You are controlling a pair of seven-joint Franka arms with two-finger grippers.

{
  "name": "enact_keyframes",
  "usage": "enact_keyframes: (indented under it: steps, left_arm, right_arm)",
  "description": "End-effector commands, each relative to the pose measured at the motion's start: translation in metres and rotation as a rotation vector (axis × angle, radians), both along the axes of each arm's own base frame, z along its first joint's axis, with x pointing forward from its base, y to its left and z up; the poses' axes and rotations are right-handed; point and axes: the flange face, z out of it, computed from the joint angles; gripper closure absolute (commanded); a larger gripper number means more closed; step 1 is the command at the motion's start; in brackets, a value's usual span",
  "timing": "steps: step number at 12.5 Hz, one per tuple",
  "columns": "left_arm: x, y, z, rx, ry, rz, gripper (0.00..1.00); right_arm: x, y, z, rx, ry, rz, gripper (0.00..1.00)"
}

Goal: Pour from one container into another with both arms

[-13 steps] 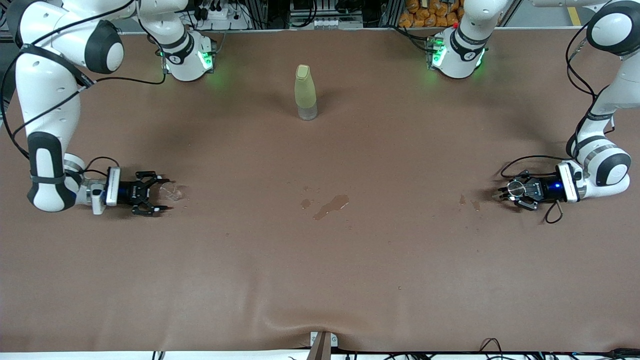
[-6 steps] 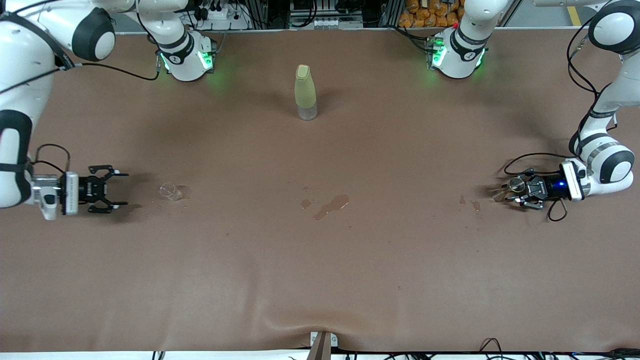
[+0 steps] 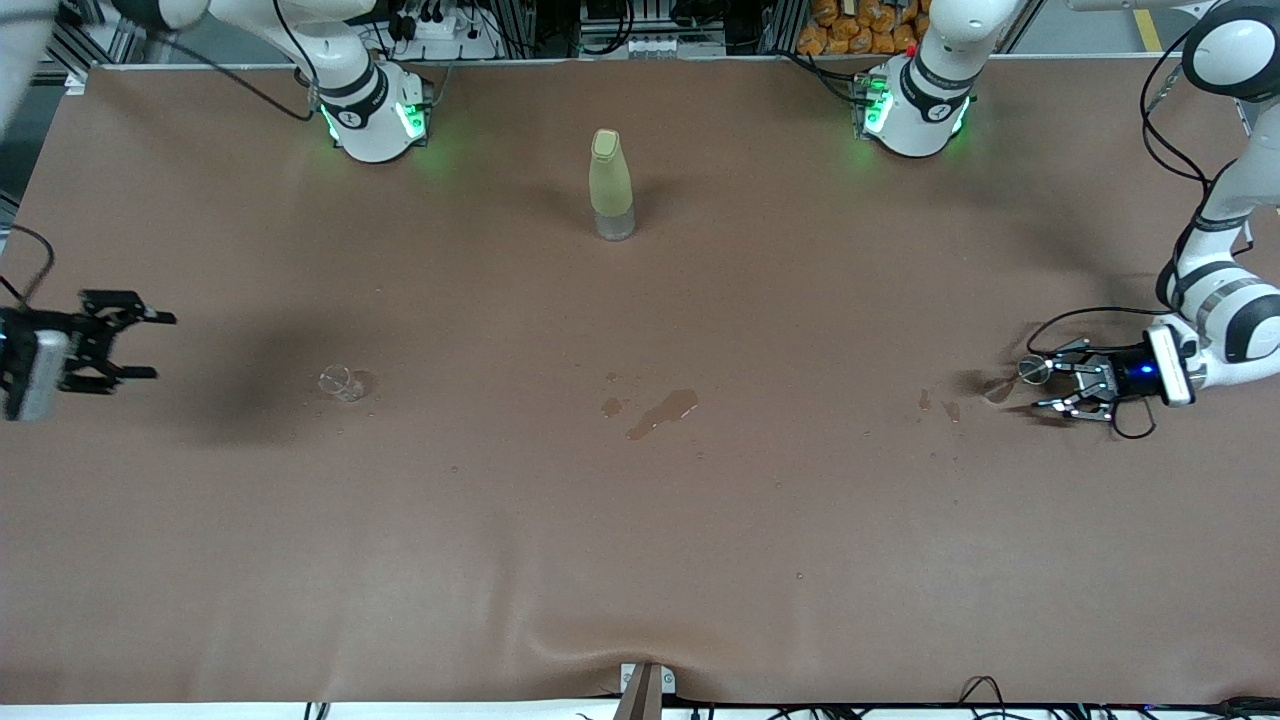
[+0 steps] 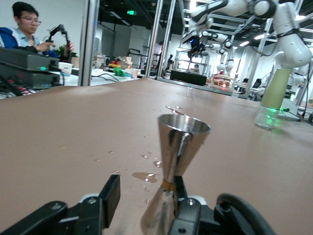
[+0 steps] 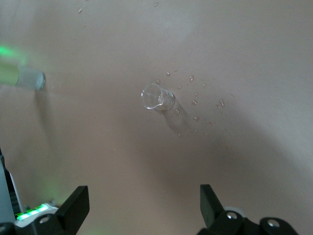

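A metal jigger (image 3: 1032, 371) (image 4: 179, 147) stands upright on the brown table at the left arm's end. My left gripper (image 3: 1046, 381) (image 4: 145, 190) is low around it and open. One finger (image 4: 180, 192) rests against the jigger's waist, and the other stands well apart. A small clear glass (image 3: 340, 382) (image 5: 157, 97) stands toward the right arm's end with drops around it. My right gripper (image 3: 155, 346) (image 5: 143, 193) hangs open and empty in the air over the table's edge at the right arm's end, clear of the glass.
A yellow-green bottle (image 3: 611, 185) (image 4: 272, 97) stands mid-table, close to the robots' bases. A brown puddle (image 3: 660, 411) lies in the middle, and small wet spots (image 3: 936, 403) lie beside the jigger.
The right gripper has left the glass, drawing back and up toward its end of the table. The left gripper's jaws have opened off the jigger and slid back a little.
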Motion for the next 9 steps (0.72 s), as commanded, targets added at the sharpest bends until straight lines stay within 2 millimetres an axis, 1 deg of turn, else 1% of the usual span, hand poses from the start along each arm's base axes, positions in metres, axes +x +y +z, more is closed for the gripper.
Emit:
enact_keyframes:
  steps: [1,2,4,6,7,8,9]
  left_arm:
    - [0.008,0.016,0.036,0.038,0.065,0.003,0.41]
    - [0.014,0.024,0.052,0.057,0.103,0.018,0.41]
    - [0.02,0.032,0.074,0.087,0.195,0.036,0.42]
    - [0.029,0.042,0.099,0.115,0.308,0.073,0.43]
    - [0.034,0.043,0.112,0.142,0.366,0.072,0.43]
    - [0.045,0.042,0.13,0.163,0.394,0.081,0.43]
    - [0.057,0.036,0.153,0.182,0.428,0.092,0.42]
  right_arm:
    - [-0.013,0.019,0.058,-0.113,0.041,-0.125,0.0]
    - [-0.013,0.028,0.079,-0.154,0.044,-0.166,0.0]
    - [-0.018,0.041,0.115,-0.218,0.054,-0.257,0.0]
    - [-0.023,0.068,0.145,-0.278,0.061,-0.321,0.0]
    - [-0.025,0.08,0.161,-0.308,0.057,-0.358,0.0]
    - [-0.024,0.093,0.17,-0.324,0.06,-0.389,0.0]
    - [-0.025,0.103,0.178,-0.327,0.057,-0.408,0.0]
